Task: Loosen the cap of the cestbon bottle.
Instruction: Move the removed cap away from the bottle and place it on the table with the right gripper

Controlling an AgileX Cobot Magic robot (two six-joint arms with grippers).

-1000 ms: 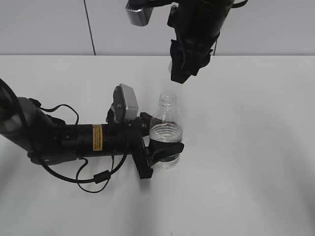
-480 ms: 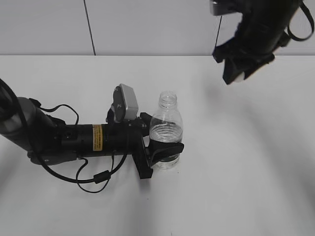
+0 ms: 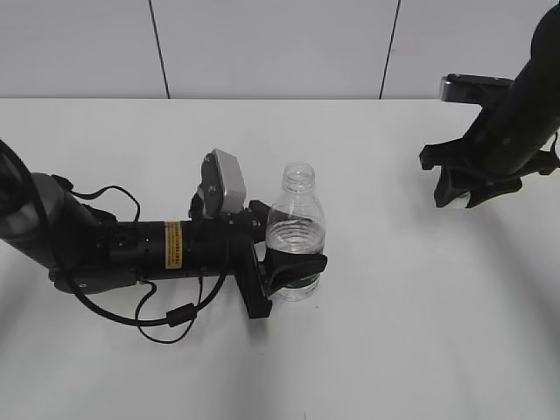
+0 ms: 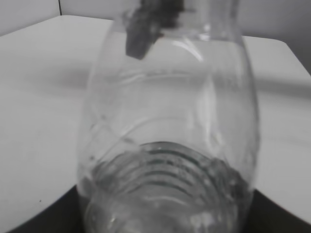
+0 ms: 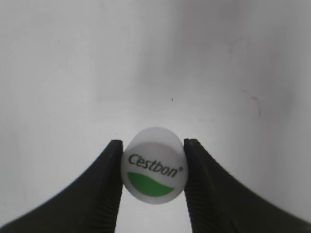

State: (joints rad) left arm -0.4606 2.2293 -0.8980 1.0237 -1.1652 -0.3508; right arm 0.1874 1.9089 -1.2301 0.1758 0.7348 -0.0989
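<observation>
cap (image 5: 154,165) off, pinched in right fingers (image 3: 461,194), low over bench (image 3: 394,332); cestbon bottle (image 3: 296,229) upright at 9 o'clock, clamped by left fingers (image 3: 293,271).

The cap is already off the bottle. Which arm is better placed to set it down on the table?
The right. The right gripper holds the cap low over bare table, while the left gripper clamps the cestbon bottle upright.
</observation>
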